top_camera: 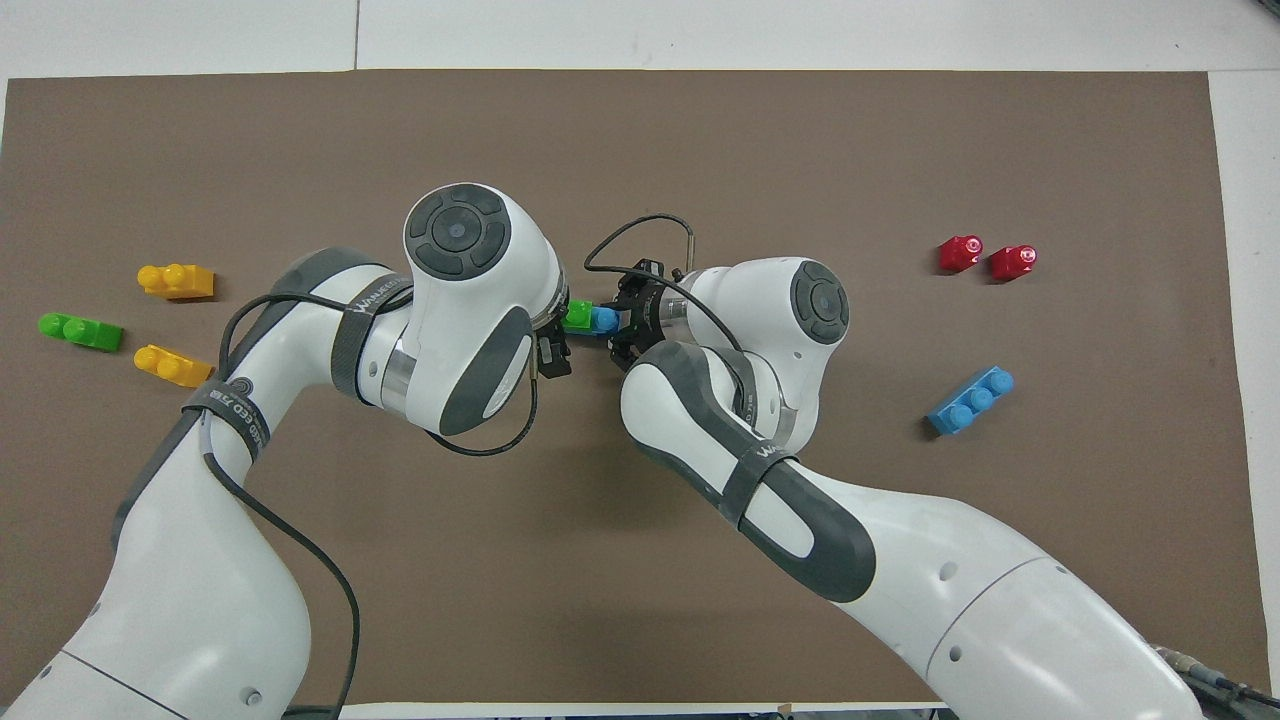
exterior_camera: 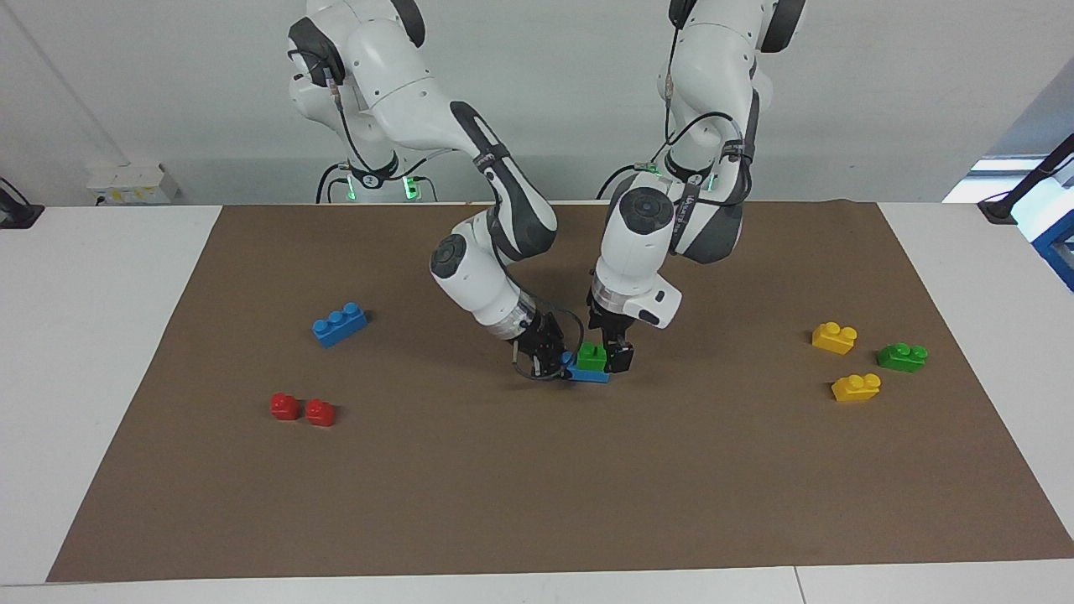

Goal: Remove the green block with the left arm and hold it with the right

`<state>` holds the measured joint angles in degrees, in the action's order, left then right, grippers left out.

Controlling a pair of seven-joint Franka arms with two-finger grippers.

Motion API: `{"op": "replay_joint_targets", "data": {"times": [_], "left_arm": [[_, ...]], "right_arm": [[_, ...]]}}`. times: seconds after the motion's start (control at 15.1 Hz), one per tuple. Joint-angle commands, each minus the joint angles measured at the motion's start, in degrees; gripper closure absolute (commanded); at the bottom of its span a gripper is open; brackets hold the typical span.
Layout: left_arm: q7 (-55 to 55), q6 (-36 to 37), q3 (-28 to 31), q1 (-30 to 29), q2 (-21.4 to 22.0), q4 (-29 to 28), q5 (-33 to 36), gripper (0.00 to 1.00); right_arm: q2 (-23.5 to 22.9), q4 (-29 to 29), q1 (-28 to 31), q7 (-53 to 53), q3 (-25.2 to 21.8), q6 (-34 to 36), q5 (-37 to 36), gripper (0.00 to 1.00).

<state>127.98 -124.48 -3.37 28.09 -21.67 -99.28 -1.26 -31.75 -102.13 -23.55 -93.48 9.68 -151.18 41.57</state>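
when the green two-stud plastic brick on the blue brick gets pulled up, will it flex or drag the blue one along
The green two-stud plastic brick looks moulded and rigid, so it probably won't flex. It sits pressed onto the blue plastic brick, so it may resist, then pop free. The right gripper, shut at the blue brick's end, should keep it down.

The word "WANEED" is printed in white on the dark grey band of the left arm (top_camera: 360, 330), partly legible; the right arm (top_camera: 760, 470) carries a like band.
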Motion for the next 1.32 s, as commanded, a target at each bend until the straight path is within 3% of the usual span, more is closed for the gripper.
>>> {"op": "replay_joint_targets", "data": {"times": [0.0, 0.66, 0.86, 0.99, 1.13, 1.26], "left_arm": [[0.9, -0.8, 0.2, 0.3, -1.0, 1.0, 0.2, 0.00], [1.1, -2.6, 0.3, 0.9, -2.2, 0.1, 0.7, 0.01], [1.0, -2.1, 0.3, 0.8, -2.2, 0.0, 0.8, 0.35], [0.4, -1.5, 0.2, 0.7, -2.2, 0.1, 0.9, 0.75], [0.4, -0.9, 0.3, 0.7, -2.2, 0.5, 0.9, 0.96], [0.3, 0.2, 0.3, 0.7, -2.1, 1.1, 0.9, 1.00]], "right_arm": [[-0.3, 0.5, 0.6, 1.1, 0.4, -0.5, -0.1, 0.82], [-0.4, 0.5, 0.6, 0.9, 0.4, -0.5, -0.1, 0.82], [-0.4, 0.5, 0.7, 1.0, 0.4, -0.5, -0.1, 0.82], [-0.4, 0.5, 0.6, 0.9, 0.4, -0.5, -0.1, 0.82], [-0.4, 0.5, 0.6, 0.9, 0.4, -0.5, -0.1, 0.82], [-0.4, 0.5, 0.6, 0.9, 0.4, -0.5, -0.1, 0.82]]}}
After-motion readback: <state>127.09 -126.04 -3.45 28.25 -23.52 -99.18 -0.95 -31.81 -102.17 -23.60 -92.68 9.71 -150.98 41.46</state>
